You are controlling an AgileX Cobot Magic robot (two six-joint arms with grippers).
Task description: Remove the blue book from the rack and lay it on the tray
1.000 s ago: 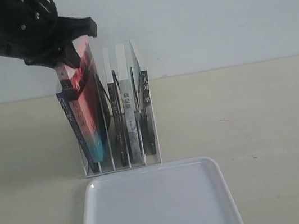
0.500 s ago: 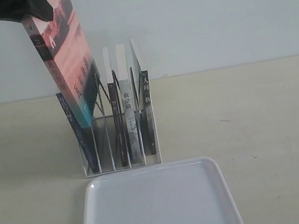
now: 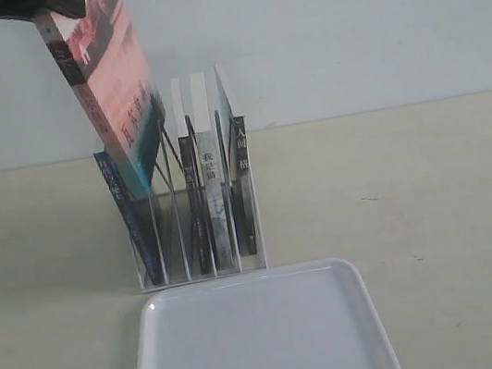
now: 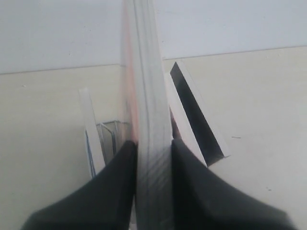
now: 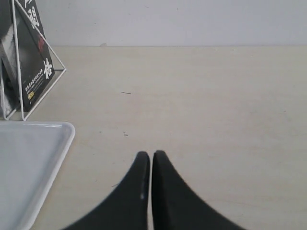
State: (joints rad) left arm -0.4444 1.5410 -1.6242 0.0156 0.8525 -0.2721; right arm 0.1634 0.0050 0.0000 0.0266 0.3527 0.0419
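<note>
The blue book leans in the leftmost slot of the white wire rack, showing only its dark blue spine. My left gripper is at the top left of the exterior view, shut on the top of the pink-and-teal book. That book hangs tilted, its lower corner just above the rack. In the left wrist view its page edge runs between the left gripper's fingers. The white tray lies in front of the rack. My right gripper is shut on nothing over bare table.
Three more books stand in the rack's right slots, a dark-covered one outermost. In the right wrist view the tray's corner lies near the rack's wire end. A pale wall rises behind the beige table.
My left gripper has lifted the pink-and-teal book up out of its slot, leaving the blue book in the rack. The right gripper shows only now.
</note>
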